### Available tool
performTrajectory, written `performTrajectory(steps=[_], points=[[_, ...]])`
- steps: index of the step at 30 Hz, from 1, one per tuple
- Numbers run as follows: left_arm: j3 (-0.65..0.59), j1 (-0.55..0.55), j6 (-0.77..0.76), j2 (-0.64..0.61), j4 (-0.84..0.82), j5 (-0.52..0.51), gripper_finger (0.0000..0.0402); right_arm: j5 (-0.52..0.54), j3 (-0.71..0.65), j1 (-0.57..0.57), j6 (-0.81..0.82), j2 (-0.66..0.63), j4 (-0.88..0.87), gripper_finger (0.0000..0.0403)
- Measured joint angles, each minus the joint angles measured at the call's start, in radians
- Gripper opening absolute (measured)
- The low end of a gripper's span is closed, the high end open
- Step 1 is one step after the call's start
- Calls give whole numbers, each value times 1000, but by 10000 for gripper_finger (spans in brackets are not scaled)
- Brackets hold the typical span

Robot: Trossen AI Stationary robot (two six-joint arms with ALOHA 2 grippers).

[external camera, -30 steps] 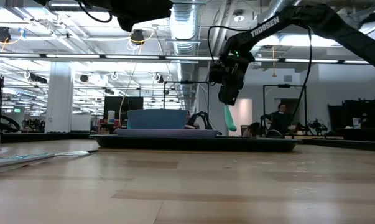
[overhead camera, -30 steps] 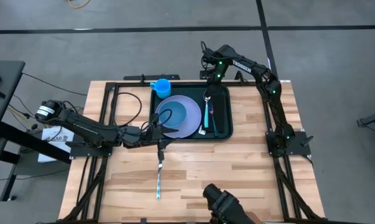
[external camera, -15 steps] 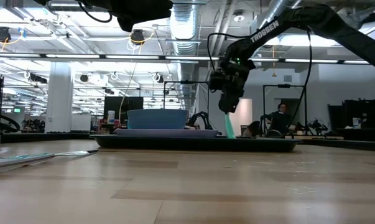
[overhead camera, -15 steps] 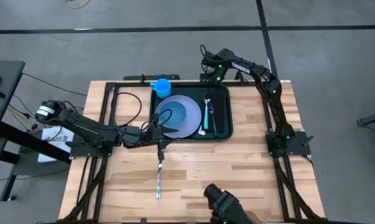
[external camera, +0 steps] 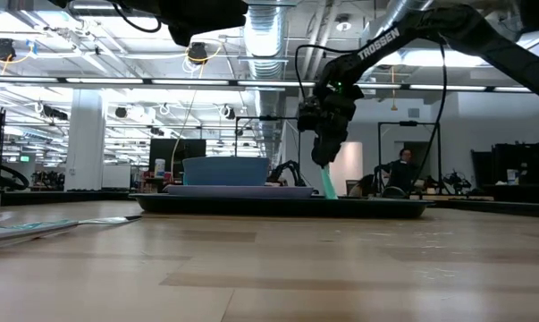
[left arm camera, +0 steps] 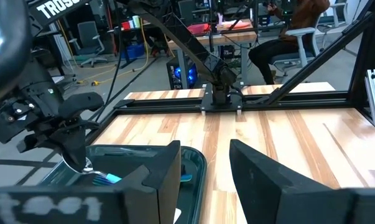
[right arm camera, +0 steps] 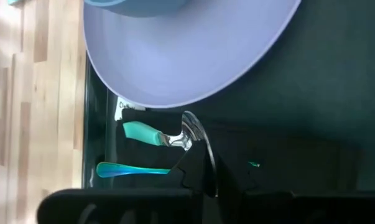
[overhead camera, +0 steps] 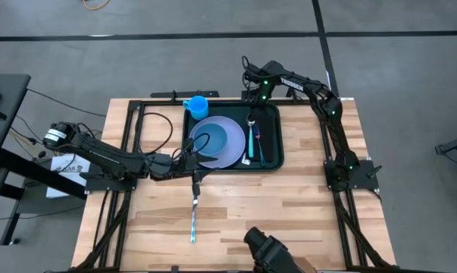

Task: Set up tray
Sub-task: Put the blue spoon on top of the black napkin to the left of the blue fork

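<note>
Lying nearest the front of the bench (overhead camera: 289, 205) is a fork (overhead camera: 194, 214), well apart from the tray (overhead camera: 271, 161), its long axis running front to back. Just beyond its far end sits the left hand (overhead camera: 192, 161), held up at the tray's near left corner; the left wrist view shows its fingers (left arm camera: 165, 174) spread with nothing between them.

The tray lies at the back middle of the bench. On it rest a plate (overhead camera: 226, 144) with a bowl (overhead camera: 205, 139) on its left part and a napkin (overhead camera: 263, 144) to the plate's right. A cup (overhead camera: 197, 105) stands at the tray's far left corner; whether it is on the rim or just outside I cannot tell. A dark utensil (overhead camera: 247, 148) lies on the napkin, aligned front to back.

Farthest off, the right hand (overhead camera: 252, 114) hangs over the tray's far edge, clamped on the metal end of a spoon (right arm camera: 168, 138). Its teal handle (external camera: 328, 182) points down, the tip touching or nearly touching the tray in the low view.

My reading is that the spoon is being laid down. The handle then needs to fall toward the front, parallel to the other cutlery. For the fork, the left hand is much nearer.
</note>
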Motion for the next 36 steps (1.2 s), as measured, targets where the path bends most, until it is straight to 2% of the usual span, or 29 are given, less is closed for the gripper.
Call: performTrajectory(steps=[11, 22, 27, 36], points=[[0, 0, 0, 0, -1, 0, 128, 77, 0, 11, 43, 0, 33, 31], [0, 0, 1, 0, -9, 0, 128, 95, 0, 11, 83, 0, 53, 51], [0, 0, 1, 0, -10, 0, 128, 130, 0, 11, 92, 0, 57, 52], [0, 0, 1, 0, -15, 0, 128, 132, 0, 11, 101, 0, 66, 52]])
